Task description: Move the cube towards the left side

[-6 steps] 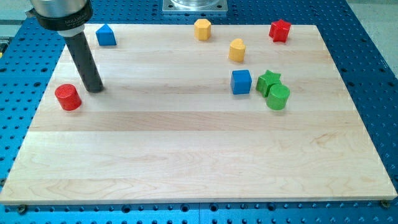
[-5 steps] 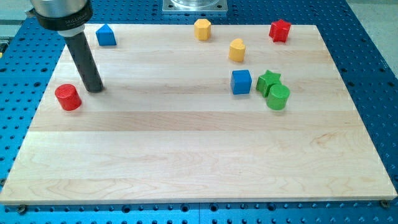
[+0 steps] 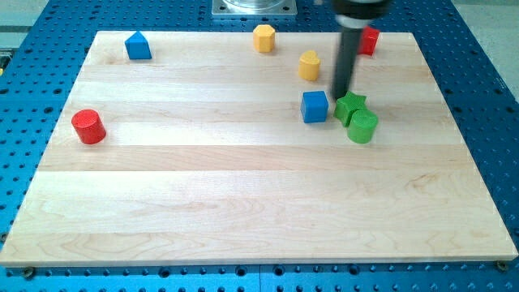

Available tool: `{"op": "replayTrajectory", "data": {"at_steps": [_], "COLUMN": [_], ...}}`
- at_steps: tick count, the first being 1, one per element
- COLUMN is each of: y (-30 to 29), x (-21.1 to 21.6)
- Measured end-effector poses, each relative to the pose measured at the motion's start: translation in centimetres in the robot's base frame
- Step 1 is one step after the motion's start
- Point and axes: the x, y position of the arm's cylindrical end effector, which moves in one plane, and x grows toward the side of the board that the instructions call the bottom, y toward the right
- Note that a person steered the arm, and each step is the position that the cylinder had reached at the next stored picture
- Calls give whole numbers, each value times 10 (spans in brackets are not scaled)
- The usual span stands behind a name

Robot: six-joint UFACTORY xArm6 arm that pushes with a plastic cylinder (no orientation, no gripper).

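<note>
The blue cube [image 3: 315, 106] sits on the wooden board [image 3: 243, 203], right of centre in the upper half. My tip [image 3: 340, 97] stands just to the cube's right and slightly above it, in the small gap between the cube and the green star [image 3: 350, 106]. The rod rises from there toward the view's top. It looks very close to both blocks; I cannot tell if it touches either.
A green cylinder [image 3: 362, 126] touches the green star's lower right. A yellow rounded block [image 3: 308, 65] is above the cube. A yellow hexagon [image 3: 263, 37] and a red star [image 3: 370, 40] lie near the top edge, a blue house-shaped block [image 3: 138, 45] at top left, a red cylinder [image 3: 88, 126] at far left.
My rod has moved from the left side, near the red cylinder, across the board to the right, beside the blue cube. No block has moved.
</note>
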Motion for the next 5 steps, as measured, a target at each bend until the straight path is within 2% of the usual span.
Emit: {"op": "replayTrajectory", "data": {"at_steps": [1,2,3,4,5], "y": [10,-44,-125,-117,-133], "x": [22,31,44,97,99]}}
